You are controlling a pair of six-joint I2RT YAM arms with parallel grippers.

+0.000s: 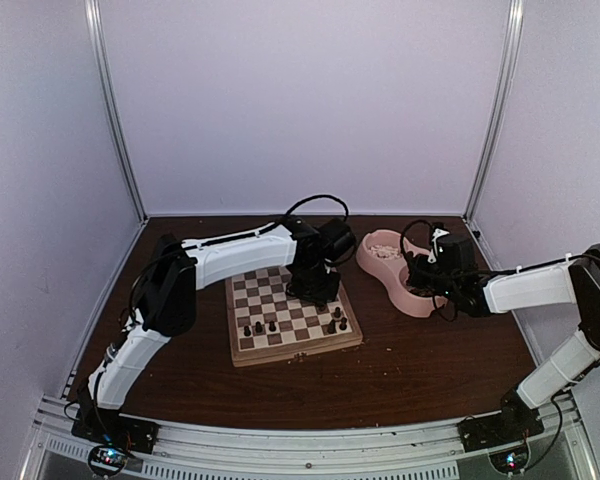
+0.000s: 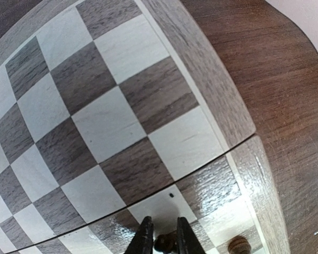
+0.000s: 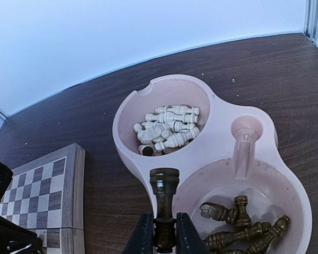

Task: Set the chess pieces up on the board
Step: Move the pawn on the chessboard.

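Note:
The board (image 1: 270,297) lies in front of the left arm, with a few dark chess pieces (image 1: 259,327) standing along its near rows. My left gripper (image 1: 316,292) is down at the board's right side. In the left wrist view the left gripper (image 2: 165,239) is part open around a dark piece (image 2: 166,243) standing on a cream square. Another dark piece (image 2: 238,245) stands one square to the right. My right gripper (image 3: 165,226) hovers over the pink bowl, shut on the top of a dark piece (image 3: 165,185) whose base points away.
The pink double bowl (image 3: 212,91) sits right of the board. Its far well holds several cream pieces (image 3: 169,127) and its near well several dark ones (image 3: 244,225). A small post (image 3: 245,135) rises between the wells. The board's edge (image 3: 74,190) lies left of the bowl.

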